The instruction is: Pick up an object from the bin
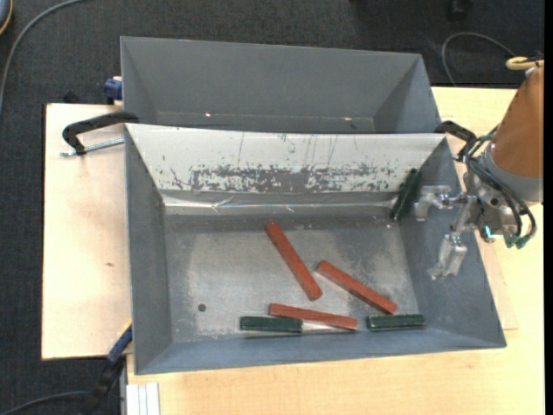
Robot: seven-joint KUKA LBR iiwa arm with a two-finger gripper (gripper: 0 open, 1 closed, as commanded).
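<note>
My gripper (438,230) hangs over the bin's right wall near the back right corner. Its two metal fingers stand apart, one fingertip (425,205) pointing left and the other (448,259) lower down, with nothing between them. A short dark green stick (404,194) stands tilted against the corner, right beside the upper fingertip; I cannot tell whether they touch. On the bin floor, left of and below the gripper, lie a red stick (356,287) and a second green stick (396,322).
A longer red stick (293,260) lies diagonally in the middle of the floor. A third red stick (314,316) and a green stick (270,324) lie along the front wall. The arm with its orange cover and cables stands outside the right rim.
</note>
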